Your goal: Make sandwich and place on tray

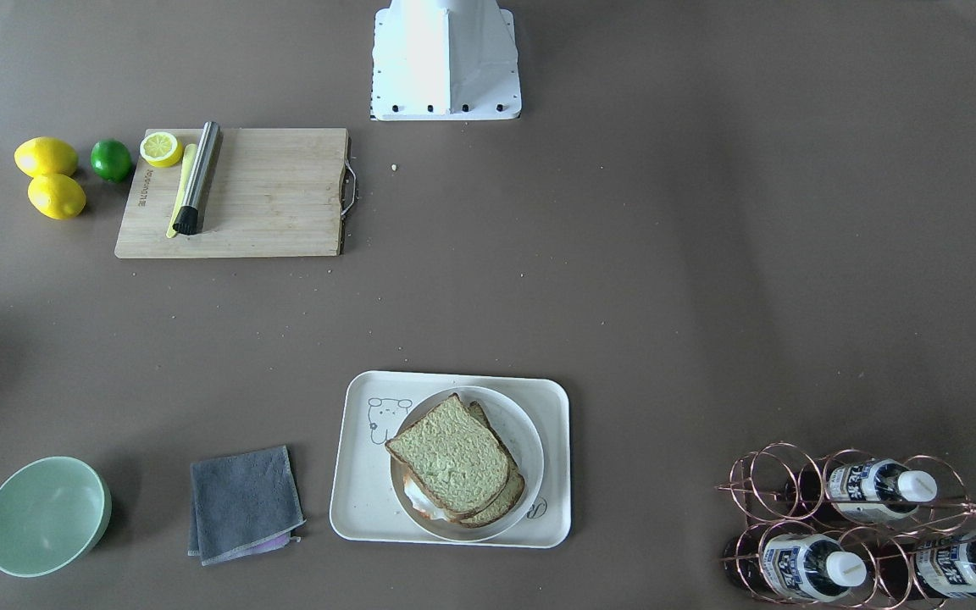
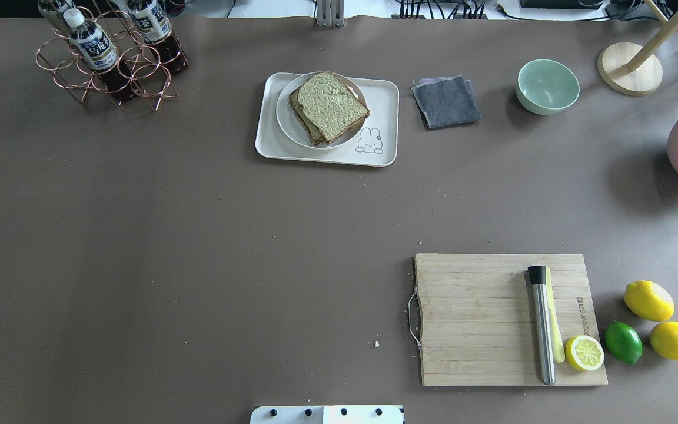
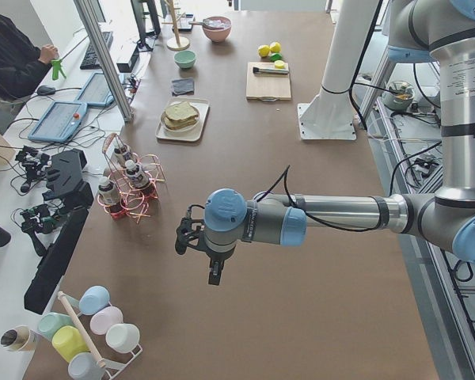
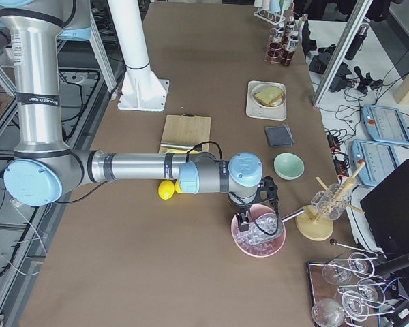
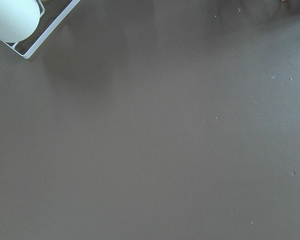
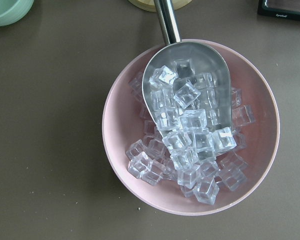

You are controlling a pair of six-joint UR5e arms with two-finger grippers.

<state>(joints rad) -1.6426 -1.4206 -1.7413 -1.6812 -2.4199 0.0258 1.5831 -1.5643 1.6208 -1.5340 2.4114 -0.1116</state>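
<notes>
The sandwich (image 1: 454,462), two greenish-beige bread slices stacked askew with a bit of white egg (image 1: 418,501) showing at one edge, lies on a round white plate (image 1: 526,432). The plate stands on the cream tray (image 1: 369,508) with the bear drawing. The sandwich also shows in the overhead view (image 2: 330,106) on the tray (image 2: 383,97). My left gripper (image 3: 214,273) hangs over bare table far from the tray. My right gripper (image 4: 244,221) hangs over a pink bowl of ice cubes (image 6: 190,130). Both show only in the side views, so I cannot tell whether they are open or shut.
A wooden cutting board (image 2: 480,318) carries a metal muddler (image 2: 542,324) and a lemon half (image 2: 584,353). Beside it lie two lemons (image 2: 648,300) and a lime (image 2: 622,341). A grey cloth (image 2: 446,101), green bowl (image 2: 548,86) and bottle rack (image 2: 109,59) share the tray's row.
</notes>
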